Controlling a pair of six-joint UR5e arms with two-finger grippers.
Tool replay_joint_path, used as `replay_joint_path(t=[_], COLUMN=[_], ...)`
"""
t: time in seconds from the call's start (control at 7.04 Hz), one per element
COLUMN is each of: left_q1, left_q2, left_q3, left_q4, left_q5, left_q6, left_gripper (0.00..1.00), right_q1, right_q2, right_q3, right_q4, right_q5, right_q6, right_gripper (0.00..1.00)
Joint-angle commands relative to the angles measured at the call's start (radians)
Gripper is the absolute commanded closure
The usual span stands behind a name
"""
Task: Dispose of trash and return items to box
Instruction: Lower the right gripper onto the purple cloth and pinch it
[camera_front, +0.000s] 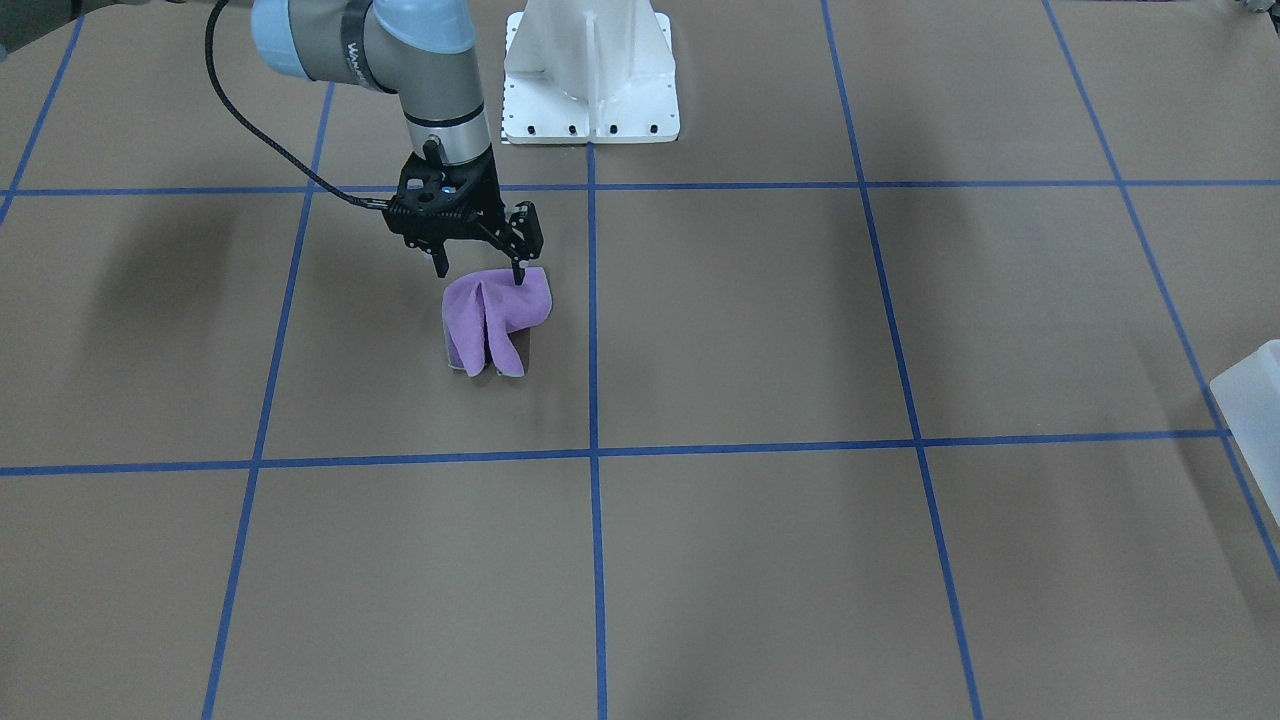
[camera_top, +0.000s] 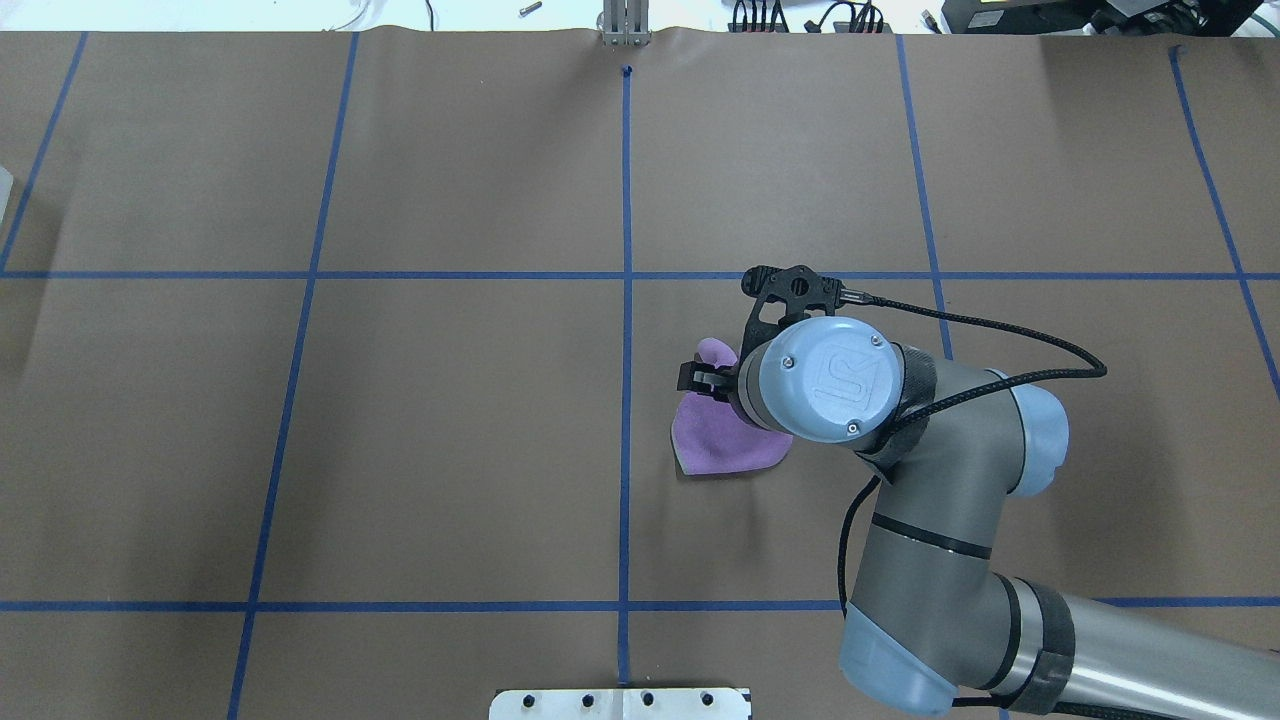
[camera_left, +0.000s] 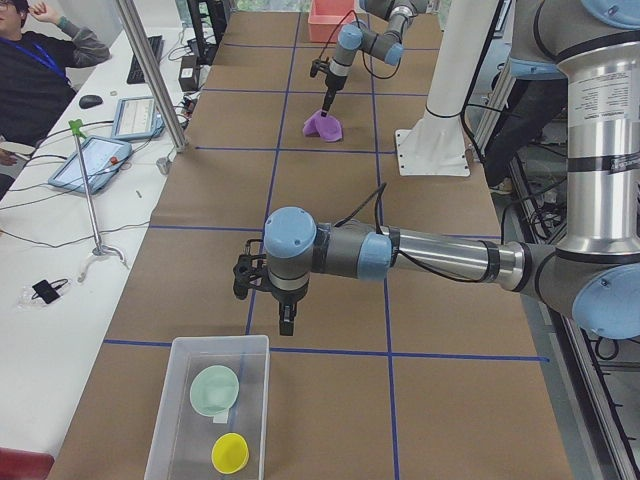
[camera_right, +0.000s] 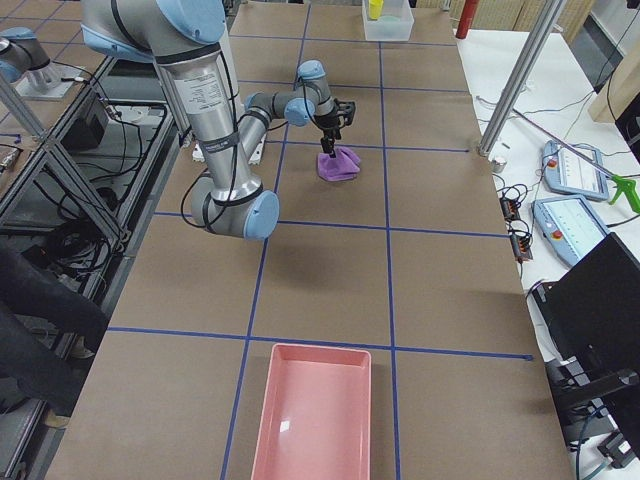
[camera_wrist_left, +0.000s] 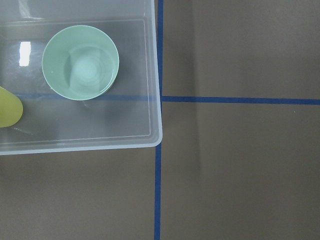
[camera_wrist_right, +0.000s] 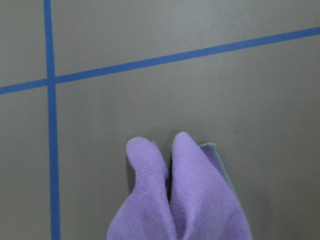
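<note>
A purple cloth (camera_front: 495, 315) sits left of the table's middle line in the front-facing view. My right gripper (camera_front: 518, 280) is open just above its top edge, and the cloth lies in folds on the table. The overhead view shows the gripper (camera_top: 700, 378) over the cloth (camera_top: 720, 440); the right wrist view shows only the cloth (camera_wrist_right: 185, 200). The frosted box (camera_wrist_left: 150, 75) holds a green bowl (camera_wrist_left: 80, 62) and a yellow cup (camera_wrist_left: 7, 107). My left gripper (camera_left: 287, 320) hovers just beyond the box (camera_left: 255, 345); I cannot tell whether it is open.
A pink tray (camera_right: 315, 410) lies at the table's end on my right. The white robot base (camera_front: 590, 70) stands at the table's robot-side edge. A corner of the box (camera_front: 1250, 400) shows at the front-facing view's right edge. Operators' desks with tablets run along the far side.
</note>
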Motion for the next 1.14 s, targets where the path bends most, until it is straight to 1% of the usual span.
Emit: replay_joint_path(t=[0.0,0.14,0.28,0.43,0.57,0.85,0.99], left_q1=[-0.001,-0.001,0.001,0.001,0.001,0.002,0.002], left_q2=[0.000,0.000,-0.002,-0.002,-0.002,-0.002,-0.002], left_q3=[0.001,0.001,0.004,0.012,0.012,0.012,0.012], left_q4=[0.000,0.000,-0.002,-0.003,-0.003,-0.003,-0.003], left_q5=[0.000,0.000,0.000,0.000,0.000,0.000,0.000], left_q6=[-0.001,-0.001,-0.001,0.005,0.007,0.007,0.007], left_gripper=[0.01,0.01,0.01,0.01,0.01,0.01,0.01], right_q1=[-0.019,-0.031,-0.033,-0.036,-0.034,0.022,0.067], right_q2=[-0.011,-0.014,-0.010,-0.006,-0.002,0.003,0.000], right_q3=[-0.006,-0.007,-0.007,-0.007,-0.004,0.007,0.007], right_q4=[-0.017,-0.022,-0.022,-0.019,-0.016,-0.020,-0.020], right_q5=[-0.040,-0.069,-0.069,-0.069,-0.071,-0.061,-0.029], right_q6=[0.002,0.004,0.007,0.055,0.065,0.048,0.010], right_gripper=[0.19,0.36,0.52,0.84,1.00,1.00,1.00])
